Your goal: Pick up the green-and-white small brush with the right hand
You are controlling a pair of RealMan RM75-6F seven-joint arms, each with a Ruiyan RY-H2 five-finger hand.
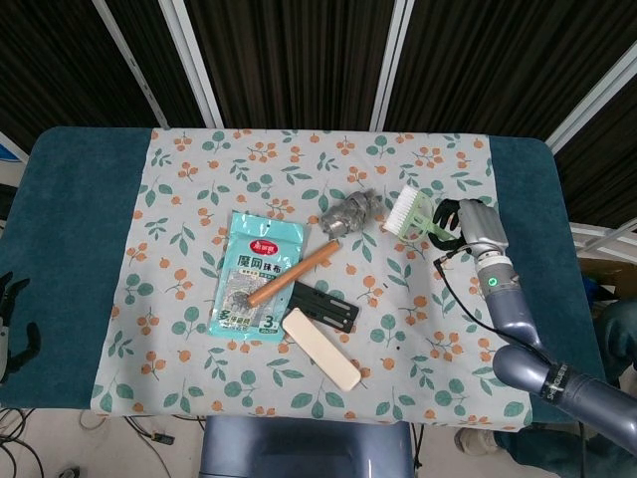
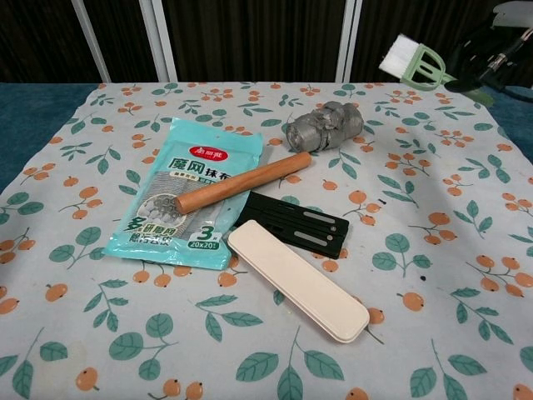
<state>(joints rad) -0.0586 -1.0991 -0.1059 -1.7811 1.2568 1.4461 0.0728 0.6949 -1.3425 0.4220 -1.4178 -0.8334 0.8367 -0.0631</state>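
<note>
My right hand (image 1: 466, 221) holds the green-and-white small brush (image 1: 410, 212) by its green handle, well above the cloth at the right side. In the chest view the brush (image 2: 414, 60) hangs in the air at the upper right, white bristles pointing left, with the right hand (image 2: 491, 57) gripping it near the frame edge. My left hand (image 1: 10, 327) shows at the far left edge of the head view, off the table, fingers apart and holding nothing.
On the floral cloth (image 1: 199, 169) lie a crumpled grey wad (image 2: 323, 125), a teal packet (image 2: 190, 190) with a wooden stick (image 2: 241, 182) across it, a black flat piece (image 2: 293, 223) and a cream case (image 2: 296, 279).
</note>
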